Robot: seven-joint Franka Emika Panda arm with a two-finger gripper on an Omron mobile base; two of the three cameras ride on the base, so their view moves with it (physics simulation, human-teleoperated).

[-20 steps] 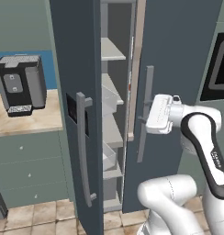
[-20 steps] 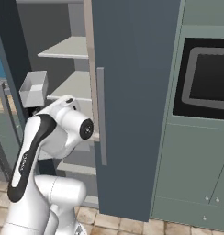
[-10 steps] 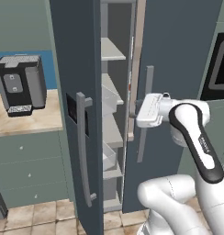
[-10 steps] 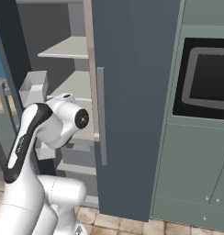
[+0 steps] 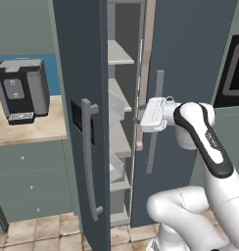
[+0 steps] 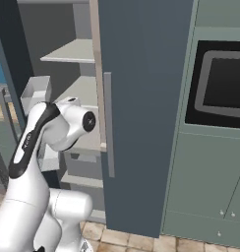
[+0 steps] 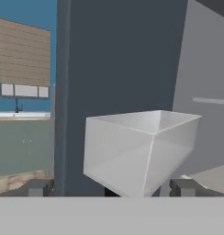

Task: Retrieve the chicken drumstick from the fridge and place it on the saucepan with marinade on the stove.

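The tall dark blue-grey two-door fridge [image 5: 190,59] stands with the left door swung out and the right one shut, and the white arm's tool [image 5: 141,116] is pushed into the narrow gap between them, its two dark tips [image 7: 183,187] spread as wide as they go with nothing between them. Just ahead of the tool hangs a clear plastic door bin [image 7: 140,149], and beyond it the pale grey shelves [image 5: 117,54] look bare; I cannot spot the chicken drumstick on any of them. My worry is that the gap is tight: reaching further, the wrist could catch the right door's edge or the bin. The hand view brings the bin up close, whereas the left base view shows the long grey bar handle [image 5: 90,162] and a black boxy appliance [image 5: 22,90] on the tabletop well to the tool's left
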